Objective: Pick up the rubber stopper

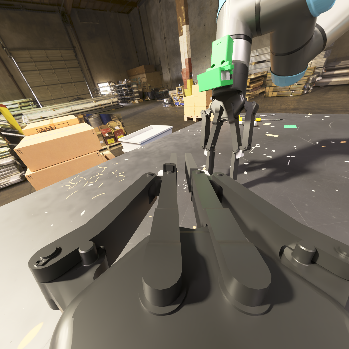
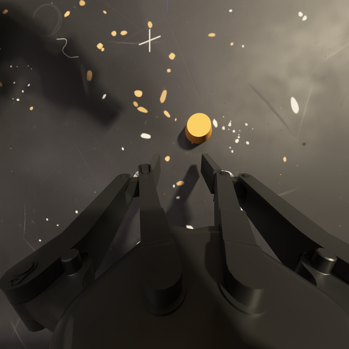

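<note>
The rubber stopper (image 2: 198, 128) is a small orange-yellow plug standing upright on the dark, paint-spotted table (image 2: 264, 75). In the right wrist view it lies just beyond my right gripper (image 2: 181, 160), slightly right of the gap between the fingers. The jaws are open and empty, above the table and apart from the stopper. In the left wrist view my left gripper (image 1: 181, 159) has its fingers nearly together with nothing between them, low over the table. The right gripper (image 1: 221, 170) points down at the table just behind it. The stopper does not show in that view.
A white tray (image 1: 145, 136) sits at the table's far left edge. Cardboard boxes (image 1: 60, 147) stand off the table to the left. Yellow-handled tools (image 1: 249, 120) and a green patch (image 1: 289, 126) lie at the far end. The right arm (image 1: 283, 37) reaches overhead.
</note>
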`<state>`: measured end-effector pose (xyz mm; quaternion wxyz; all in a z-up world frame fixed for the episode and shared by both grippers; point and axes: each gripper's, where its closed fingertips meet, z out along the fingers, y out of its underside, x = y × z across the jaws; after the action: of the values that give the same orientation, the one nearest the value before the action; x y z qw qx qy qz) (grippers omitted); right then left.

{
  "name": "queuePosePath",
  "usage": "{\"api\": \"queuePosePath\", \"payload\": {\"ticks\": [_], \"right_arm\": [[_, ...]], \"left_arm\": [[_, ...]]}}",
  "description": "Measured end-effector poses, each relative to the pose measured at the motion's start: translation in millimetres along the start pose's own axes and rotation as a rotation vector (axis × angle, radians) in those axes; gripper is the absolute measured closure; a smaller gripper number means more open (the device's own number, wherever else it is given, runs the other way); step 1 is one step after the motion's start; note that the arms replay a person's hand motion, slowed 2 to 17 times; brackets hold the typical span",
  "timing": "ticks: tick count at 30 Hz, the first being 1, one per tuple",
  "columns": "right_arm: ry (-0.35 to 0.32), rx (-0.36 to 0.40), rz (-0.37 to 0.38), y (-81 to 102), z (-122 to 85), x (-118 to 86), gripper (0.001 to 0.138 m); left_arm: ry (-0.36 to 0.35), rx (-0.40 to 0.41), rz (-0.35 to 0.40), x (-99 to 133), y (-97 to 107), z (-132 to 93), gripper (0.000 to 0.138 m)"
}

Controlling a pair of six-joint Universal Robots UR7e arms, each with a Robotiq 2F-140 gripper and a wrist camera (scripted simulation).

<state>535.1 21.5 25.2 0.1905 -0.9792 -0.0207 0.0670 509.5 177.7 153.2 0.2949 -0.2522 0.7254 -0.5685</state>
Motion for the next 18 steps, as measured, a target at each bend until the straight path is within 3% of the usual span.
{"api": "queuePosePath", "payload": {"ticks": [6,18], "right_arm": [[-0.033,0.013,0.001,-5.6,3.3,-4.8,0.080],[-0.053,-0.090,0.029,-0.3,8.8,-12.4,0.083]], "left_arm": [[-0.001,-0.003,0.005,0.4,0.2,-0.1,0.126],[-0.005,0.001,0.009,1.4,-0.9,-1.7,0.126]]}}
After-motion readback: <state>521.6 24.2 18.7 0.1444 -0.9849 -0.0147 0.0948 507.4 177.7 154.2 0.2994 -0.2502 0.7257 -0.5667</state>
